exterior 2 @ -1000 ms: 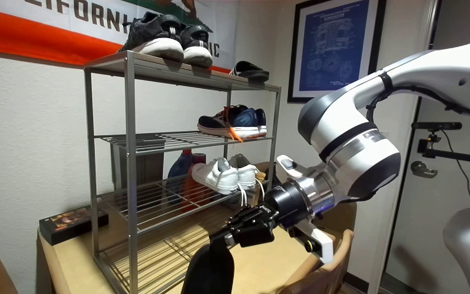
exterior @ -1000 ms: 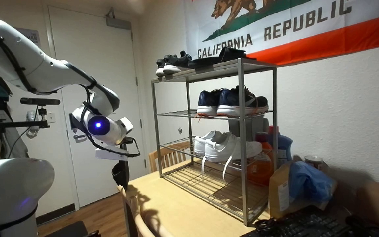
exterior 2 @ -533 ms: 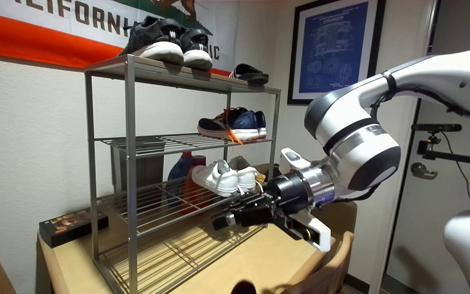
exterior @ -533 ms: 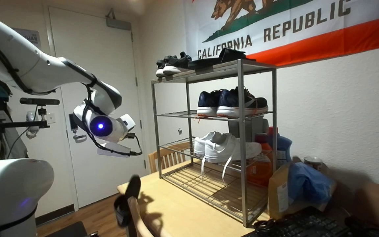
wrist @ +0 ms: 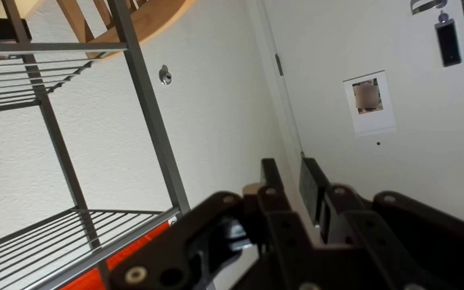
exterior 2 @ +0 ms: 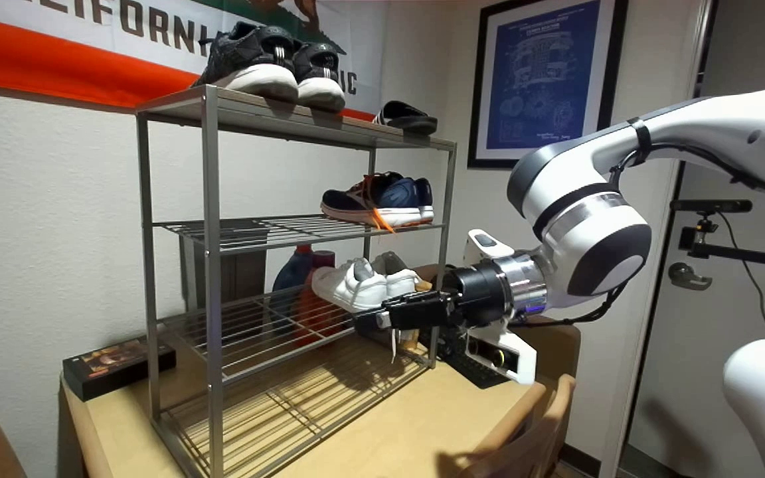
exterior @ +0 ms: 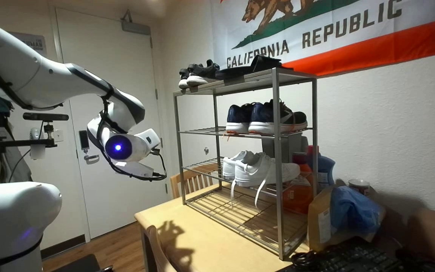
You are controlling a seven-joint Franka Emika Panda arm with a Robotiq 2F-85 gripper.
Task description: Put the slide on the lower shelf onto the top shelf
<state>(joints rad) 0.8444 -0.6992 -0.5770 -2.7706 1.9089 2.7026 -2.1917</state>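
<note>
My gripper is in front of the rack at about the height of the second tier from the bottom. Its fingers stand apart with nothing between them in the wrist view. In an exterior view only the wrist shows, hiding the fingers. One black slide lies on the top shelf, showing in both exterior views. The slide that was in the gripper is out of view. The top shelf also bears dark closed shoes. The lower shelf is a bare wire grid just above the table.
Navy shoes stand on an upper middle tier, white shoes on the tier below. A wooden chair stands at the table's front edge. A keyboard, paper bag and black box lie around the rack.
The gripper held a slide one second ago. It let go, the slide fell down beside the chair and left view. The gripper rose and moved slightly back.
</note>
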